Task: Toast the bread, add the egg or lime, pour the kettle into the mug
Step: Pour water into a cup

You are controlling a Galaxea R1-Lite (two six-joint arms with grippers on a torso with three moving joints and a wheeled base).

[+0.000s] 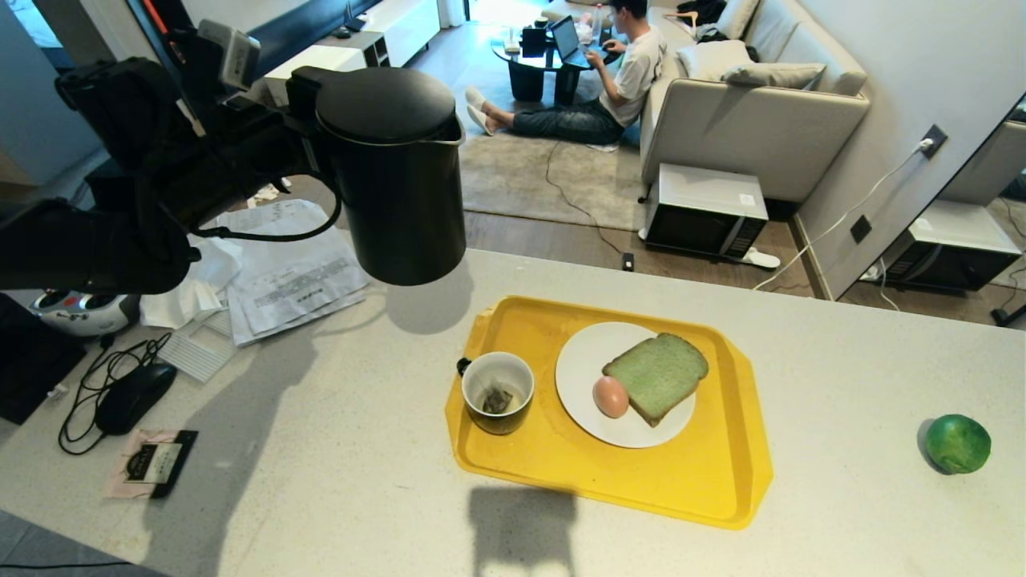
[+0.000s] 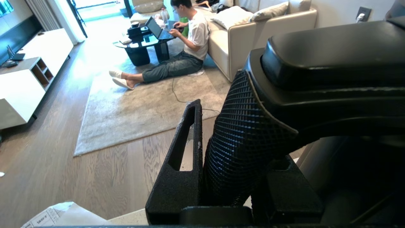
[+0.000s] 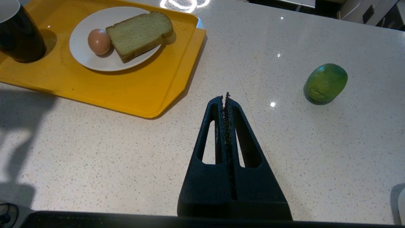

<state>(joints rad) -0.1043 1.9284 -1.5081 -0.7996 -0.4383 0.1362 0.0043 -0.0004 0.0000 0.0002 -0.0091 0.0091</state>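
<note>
Kettle (image 1: 397,172) hangs gripped by left gripper (image 2: 221,152) above counter (image 1: 321,449), behind tray (image 1: 705,481); right gripper (image 3: 226,101) closed.

No text can be read. Printed sheets of paper (image 1: 292,272) near the surface's far left edge carry lines of print too small to make out, and a small dark packet (image 1: 152,463) near the left front edge bears a label that cannot be read.

Your left gripper (image 2: 232,152) raised high at left, fingers (image 2: 186,152) clamped on kettle (image 1: 393,172) handle. Your right gripper (image 3: 226,98) parked well above the counter, fingers pressed together, empty.
</note>
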